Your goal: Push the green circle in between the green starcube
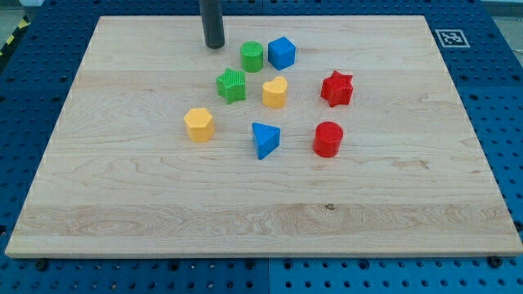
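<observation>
The green circle (pixel 252 56), a short cylinder, stands near the view's top centre. The blue cube (pixel 282 52) sits just to its right, almost touching it. The green star (pixel 231 85) lies just below and to the left of the green circle. My tip (pixel 214 45) rests on the board to the left of the green circle and above the green star, a small gap away from both.
A yellow heart (pixel 275 92), a red star (pixel 337 88), a red cylinder (pixel 328 139), a blue triangle (pixel 264 139) and a yellow hexagon (pixel 198 124) lie around the wooden board's (pixel 122 188) middle. A marker tag (pixel 449 37) is at the board's top right corner.
</observation>
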You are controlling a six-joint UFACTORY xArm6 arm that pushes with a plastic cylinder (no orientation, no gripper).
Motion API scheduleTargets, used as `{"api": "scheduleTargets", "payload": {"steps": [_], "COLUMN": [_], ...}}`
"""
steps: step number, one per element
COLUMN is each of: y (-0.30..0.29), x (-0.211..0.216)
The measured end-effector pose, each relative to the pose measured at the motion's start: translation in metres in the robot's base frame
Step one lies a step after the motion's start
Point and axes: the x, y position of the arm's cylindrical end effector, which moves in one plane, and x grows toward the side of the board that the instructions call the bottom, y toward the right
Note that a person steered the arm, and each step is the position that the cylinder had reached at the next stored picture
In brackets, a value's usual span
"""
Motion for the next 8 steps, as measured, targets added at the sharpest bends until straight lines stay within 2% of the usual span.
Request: {"api": "scheduleTargets", "payload": {"steps": [4, 8], "y": [0.068, 0.073], "x": [0.016, 0.033]}}
